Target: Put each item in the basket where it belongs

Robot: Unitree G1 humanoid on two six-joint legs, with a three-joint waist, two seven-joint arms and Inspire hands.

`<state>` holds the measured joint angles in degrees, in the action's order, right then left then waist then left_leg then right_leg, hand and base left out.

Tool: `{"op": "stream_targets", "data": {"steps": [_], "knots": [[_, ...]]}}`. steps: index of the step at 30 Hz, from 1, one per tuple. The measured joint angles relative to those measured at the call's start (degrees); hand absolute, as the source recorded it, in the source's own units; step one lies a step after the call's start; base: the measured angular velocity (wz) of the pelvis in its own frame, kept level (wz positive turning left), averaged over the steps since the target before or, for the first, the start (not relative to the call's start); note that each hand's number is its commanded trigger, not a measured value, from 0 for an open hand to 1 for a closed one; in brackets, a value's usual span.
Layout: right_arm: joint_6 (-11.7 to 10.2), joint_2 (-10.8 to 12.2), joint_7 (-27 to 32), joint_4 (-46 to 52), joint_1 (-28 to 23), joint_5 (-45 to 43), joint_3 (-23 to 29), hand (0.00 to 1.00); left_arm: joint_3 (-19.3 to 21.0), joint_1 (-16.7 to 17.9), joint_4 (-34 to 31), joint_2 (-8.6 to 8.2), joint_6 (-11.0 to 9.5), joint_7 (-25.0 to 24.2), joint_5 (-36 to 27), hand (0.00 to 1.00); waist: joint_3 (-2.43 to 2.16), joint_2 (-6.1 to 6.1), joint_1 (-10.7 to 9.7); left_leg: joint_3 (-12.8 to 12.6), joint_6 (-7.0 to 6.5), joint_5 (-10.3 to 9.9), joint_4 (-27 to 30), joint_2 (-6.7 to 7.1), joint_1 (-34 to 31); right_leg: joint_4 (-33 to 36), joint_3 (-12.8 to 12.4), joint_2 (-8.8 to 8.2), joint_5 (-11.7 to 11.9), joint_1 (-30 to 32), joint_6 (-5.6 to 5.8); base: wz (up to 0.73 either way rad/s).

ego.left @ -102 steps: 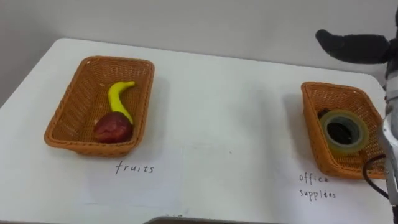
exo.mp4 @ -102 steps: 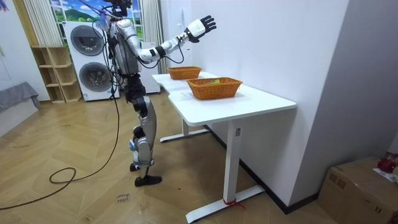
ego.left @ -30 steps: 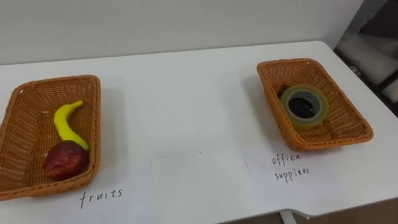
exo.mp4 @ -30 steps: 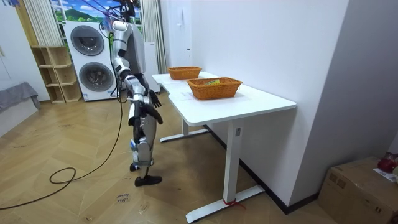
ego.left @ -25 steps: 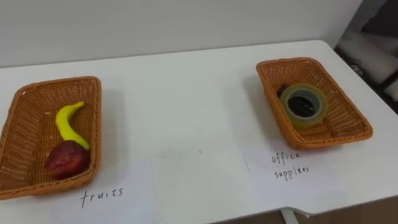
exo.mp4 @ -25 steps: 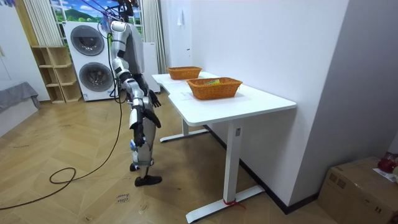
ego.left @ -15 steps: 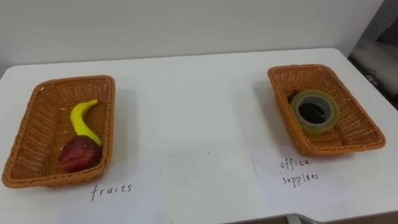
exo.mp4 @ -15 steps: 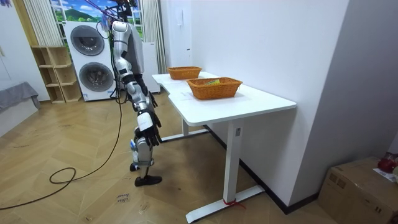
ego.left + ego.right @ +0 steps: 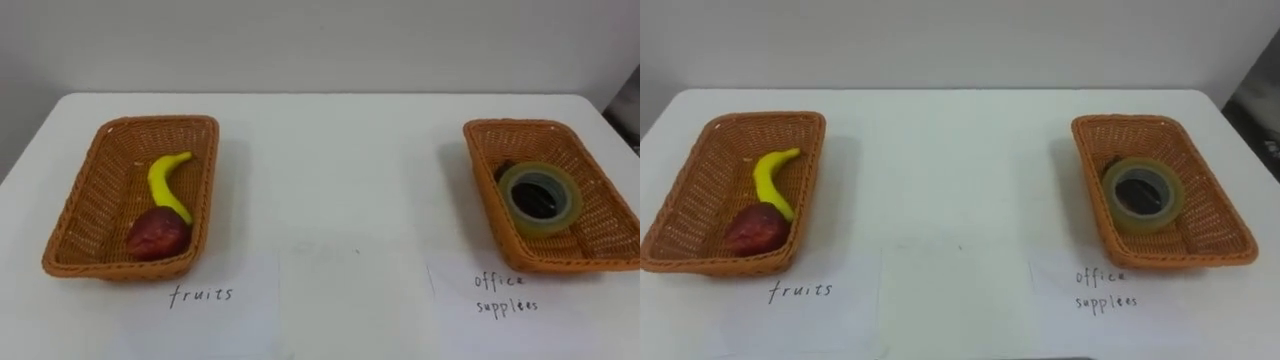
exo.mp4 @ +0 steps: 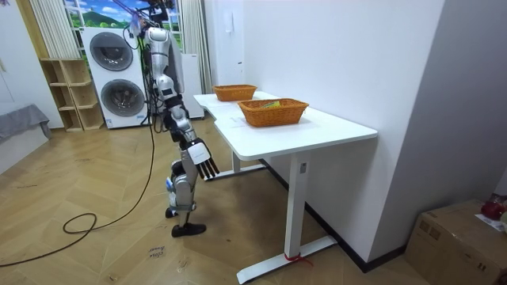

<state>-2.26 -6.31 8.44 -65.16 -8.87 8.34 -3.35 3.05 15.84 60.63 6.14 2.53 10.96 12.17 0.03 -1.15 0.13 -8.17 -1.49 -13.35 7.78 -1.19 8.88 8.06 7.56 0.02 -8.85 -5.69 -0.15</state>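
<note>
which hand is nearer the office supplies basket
Right, probably: the right hand hangs open below the tabletop, short of the office supplies basket; the left hand's place can't be told.

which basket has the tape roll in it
The right basket holds the tape roll; the left basket holds a banana and a red fruit.

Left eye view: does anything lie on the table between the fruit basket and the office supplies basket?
No. In the left eye view the white table is bare between the fruit basket and the office supplies basket.
</note>
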Motion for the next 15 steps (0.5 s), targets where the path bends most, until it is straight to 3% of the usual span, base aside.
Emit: {"op": "stream_targets", "data": {"steps": [15], "knots": [[0.51, -0.05, -2.24, -1.51, 1.37, -1.94, 0.0, 0.0, 0.09, -0.08, 0.67, -0.24, 0.58, -0.29, 2.66, 0.0, 0.14, 0.05, 0.45, 0.93, 0.05, -0.1, 0.1, -0.01, -0.56, -0.3, 0.84, -0.04, 0.0, -0.49, 0.0, 0.02]]}}
